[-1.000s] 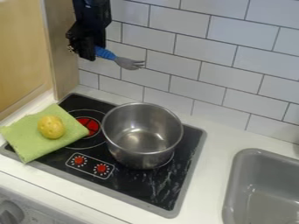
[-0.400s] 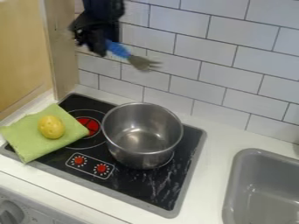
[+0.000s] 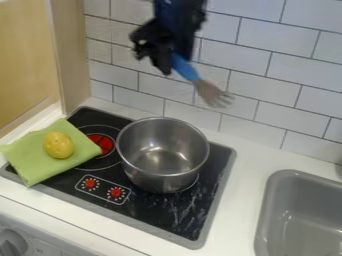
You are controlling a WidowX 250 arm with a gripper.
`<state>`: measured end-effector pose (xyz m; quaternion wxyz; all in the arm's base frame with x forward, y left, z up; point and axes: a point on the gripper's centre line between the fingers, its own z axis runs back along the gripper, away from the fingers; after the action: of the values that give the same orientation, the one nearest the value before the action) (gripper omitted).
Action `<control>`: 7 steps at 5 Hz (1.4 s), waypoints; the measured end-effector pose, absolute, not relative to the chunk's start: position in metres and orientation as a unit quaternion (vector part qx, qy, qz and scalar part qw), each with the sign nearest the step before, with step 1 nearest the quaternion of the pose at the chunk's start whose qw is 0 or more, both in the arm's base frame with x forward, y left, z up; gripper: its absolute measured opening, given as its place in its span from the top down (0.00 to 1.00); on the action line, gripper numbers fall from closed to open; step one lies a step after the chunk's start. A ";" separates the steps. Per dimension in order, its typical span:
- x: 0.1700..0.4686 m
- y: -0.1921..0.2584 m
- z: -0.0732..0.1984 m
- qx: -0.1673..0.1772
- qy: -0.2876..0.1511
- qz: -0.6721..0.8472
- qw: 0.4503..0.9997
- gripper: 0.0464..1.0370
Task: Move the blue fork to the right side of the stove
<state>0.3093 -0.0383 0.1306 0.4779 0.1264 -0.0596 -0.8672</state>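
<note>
The black gripper [image 3: 167,62] hangs from the top edge, above and behind the steel pot, shut on the handle of the blue fork. The blue fork [image 3: 186,67] slants down to the right from it, its grey tined end pointing toward the tiled wall's lower part. The fork is in the air, apart from the pot. The black stove [image 3: 153,210] lies below on the white counter, with its right edge left of the sink.
A steel pot [image 3: 162,155] stands on the stove. On the stove's left lies a green cloth [image 3: 30,162] with a yellow potato-like object [image 3: 59,145] on it. A grey sink [image 3: 270,210] is at the right; white counter [image 3: 234,200] lies between.
The gripper has moved right and slightly down, carrying the blue fork from the upper left to behind the pot. The fork now tilts more steeply downward. Pot, cloth and yellow object have stayed put.
</note>
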 end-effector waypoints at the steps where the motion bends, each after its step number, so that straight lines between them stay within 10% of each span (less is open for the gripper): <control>1: 0.305 -0.060 0.129 0.129 -0.056 -0.898 0.417 0.67; 7: 0.280 -0.122 0.048 0.088 0.018 -0.987 0.136 0.67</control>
<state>0.2798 -0.1225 0.0484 0.1365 0.0876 0.0179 -0.9866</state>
